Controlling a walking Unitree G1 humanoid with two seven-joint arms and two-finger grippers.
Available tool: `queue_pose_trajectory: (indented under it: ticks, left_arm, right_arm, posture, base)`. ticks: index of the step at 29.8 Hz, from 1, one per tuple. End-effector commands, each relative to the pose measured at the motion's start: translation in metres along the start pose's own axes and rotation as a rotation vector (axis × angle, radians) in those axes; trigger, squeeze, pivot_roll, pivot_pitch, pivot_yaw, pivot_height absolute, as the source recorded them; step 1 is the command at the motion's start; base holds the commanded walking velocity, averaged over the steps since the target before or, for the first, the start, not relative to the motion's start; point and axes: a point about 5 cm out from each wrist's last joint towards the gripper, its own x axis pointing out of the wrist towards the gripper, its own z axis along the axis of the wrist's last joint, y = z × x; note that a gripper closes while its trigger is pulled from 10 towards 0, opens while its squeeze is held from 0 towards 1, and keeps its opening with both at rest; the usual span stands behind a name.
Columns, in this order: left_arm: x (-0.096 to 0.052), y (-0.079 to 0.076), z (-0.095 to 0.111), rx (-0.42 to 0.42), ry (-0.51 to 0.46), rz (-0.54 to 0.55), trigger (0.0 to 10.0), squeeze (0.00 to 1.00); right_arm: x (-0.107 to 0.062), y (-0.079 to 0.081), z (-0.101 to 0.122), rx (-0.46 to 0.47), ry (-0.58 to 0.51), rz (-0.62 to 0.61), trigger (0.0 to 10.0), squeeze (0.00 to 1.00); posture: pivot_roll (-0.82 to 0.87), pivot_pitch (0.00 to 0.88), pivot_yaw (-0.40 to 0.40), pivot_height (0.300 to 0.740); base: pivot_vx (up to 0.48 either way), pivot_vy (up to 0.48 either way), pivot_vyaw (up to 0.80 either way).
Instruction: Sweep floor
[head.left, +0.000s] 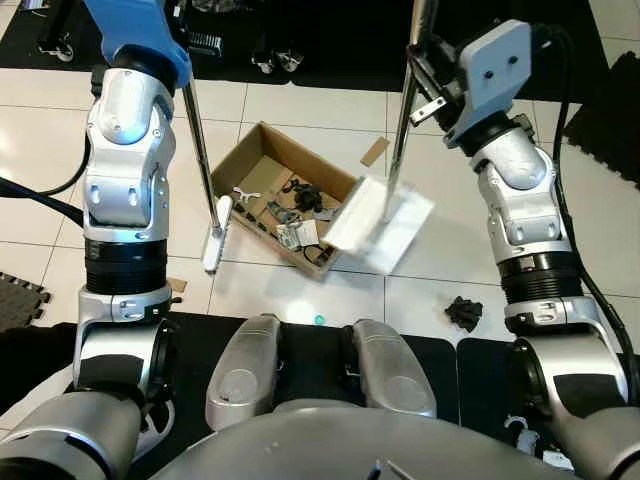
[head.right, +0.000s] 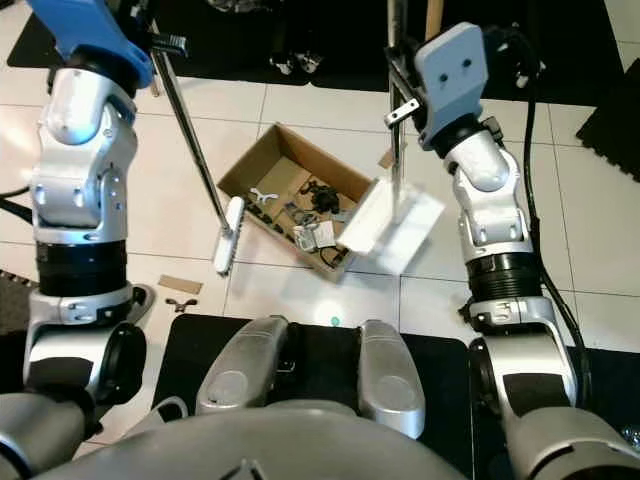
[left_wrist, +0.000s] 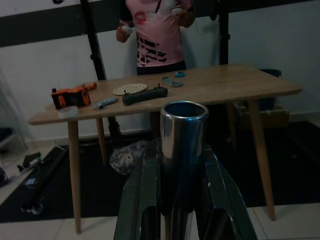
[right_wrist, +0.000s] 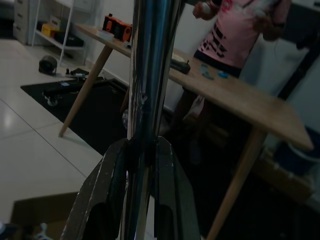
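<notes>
Left eye view finds us mid-sweep on the pale tiled floor (head.left: 300, 110): our left gripper (left_wrist: 182, 165) is clamped around the chrome handle of a white-headed broom (head.left: 217, 232), whose brush rests just beside an open brown cardboard box (head.left: 262, 150) of small dark and white oddments. Our right gripper (right_wrist: 140, 155) is closed on the shiny metal pole of a white flat dustpan (head.left: 380, 222), which hangs tilted over the box's right corner.

We judge the step to be emptying the pan, or readying it for another load. A black crumpled scrap (head.left: 464, 313) and a torn brown cardboard piece (head.left: 375, 151) still lie on the tiles, so next we would likely lower the pan and bring the broom round to them.

Both wrist views add a wooden table (left_wrist: 220, 90) strewn with tools and a person in a pink shirt (left_wrist: 156, 35) behind it.
</notes>
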Motion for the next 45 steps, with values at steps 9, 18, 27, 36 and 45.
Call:
queue_pose_trajectory:
  ticks: [9,18,27,36,45]
  left_arm:
    - [0.002,0.002,0.002,-0.107,0.010,0.024,10.0,0.00]
    - [0.007,0.005,0.008,-0.087,-0.004,0.022,10.0,0.00]
    - [0.008,0.011,0.008,-0.073,0.000,0.035,10.0,0.00]
    - [0.008,0.015,0.010,-0.064,-0.003,0.043,10.0,0.00]
    - [0.009,0.015,0.009,-0.065,-0.001,0.044,10.0,0.00]
  right_arm:
    - [0.006,-0.022,0.022,-0.048,-0.096,-0.029,10.0,0.00]
    - [0.004,-0.023,0.018,-0.149,-0.070,-0.003,10.0,0.00]
    - [0.007,-0.037,0.025,-0.280,-0.076,0.001,10.0,0.00]
    - [0.013,-0.039,0.031,-0.291,-0.094,0.017,10.0,0.00]
    - [0.006,-0.064,0.041,-0.256,-0.119,-0.042,10.0,0.00]
  posture:
    - [0.05,0.000,0.013,0.740]
    - [0.05,0.000,0.022,0.740]
    - [0.06,0.000,0.027,0.740]
    - [0.07,0.000,0.027,0.740]
    - [0.05,0.000,0.035,0.740]
  base:
    - [0.000,0.000,0.00]
    - [0.000,0.000,0.00]
    - [0.000,0.000,0.00]
    - [0.000,0.000,0.00]
    - [0.000,0.000,0.00]
